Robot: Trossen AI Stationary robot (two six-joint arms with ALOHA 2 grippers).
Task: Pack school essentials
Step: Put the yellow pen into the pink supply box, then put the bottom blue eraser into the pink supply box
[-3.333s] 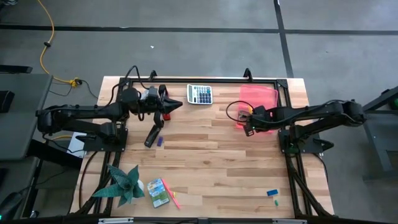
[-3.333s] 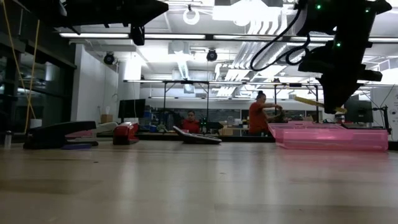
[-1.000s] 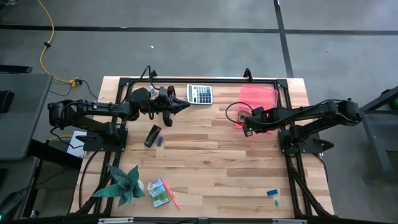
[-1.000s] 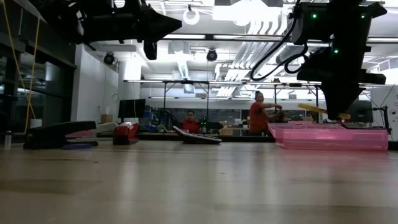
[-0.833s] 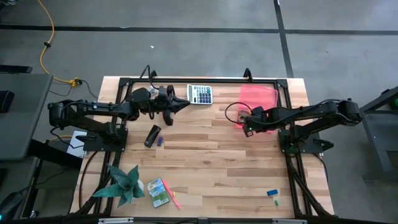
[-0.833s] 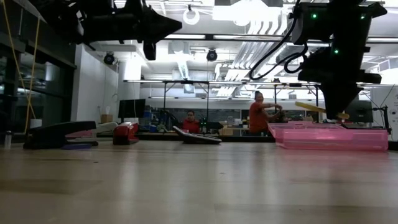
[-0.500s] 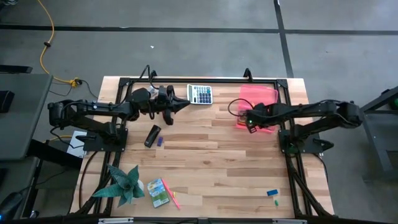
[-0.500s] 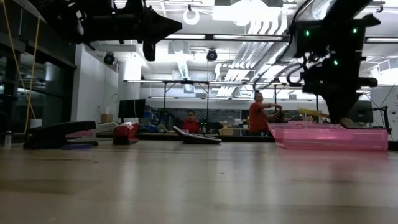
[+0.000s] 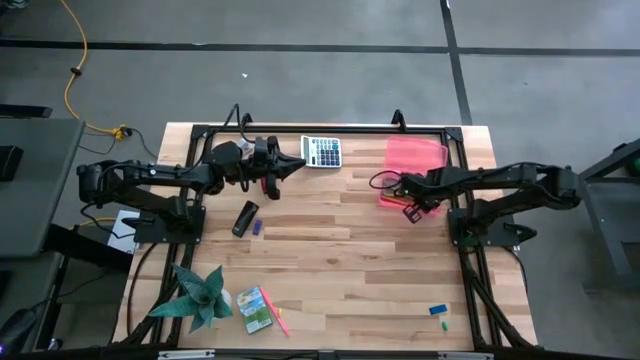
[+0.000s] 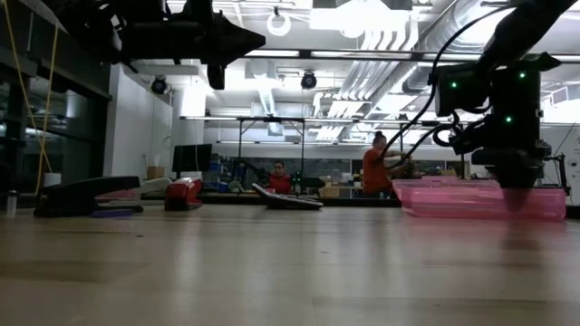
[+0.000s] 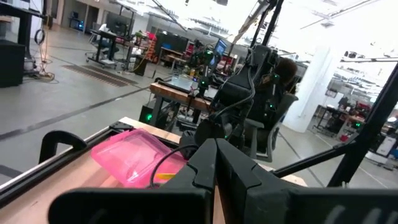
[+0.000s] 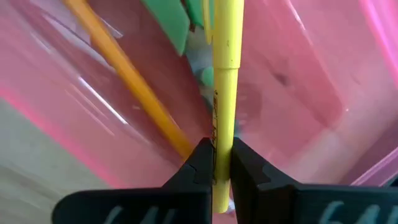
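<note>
R gripper (image 12: 214, 163) is clamped on a yellow stick (image 12: 222, 74), right over the pink box (image 9: 420, 158). Just past its tips, inside the box, lie an orange pencil (image 12: 127, 78) & green scissors (image 12: 180, 22). L gripper (image 9: 292, 167) hangs up high w/ fingers together, calculator (image 9: 321, 151) just beside it.

bare wood mid-table (image 9: 340, 240), calculator (image 9: 321, 151) at back centre and stapler (image 9: 245, 217) at left

Right claw (image 12: 216, 163) clamped, left claw (image 11: 216, 163) closed.
</note>
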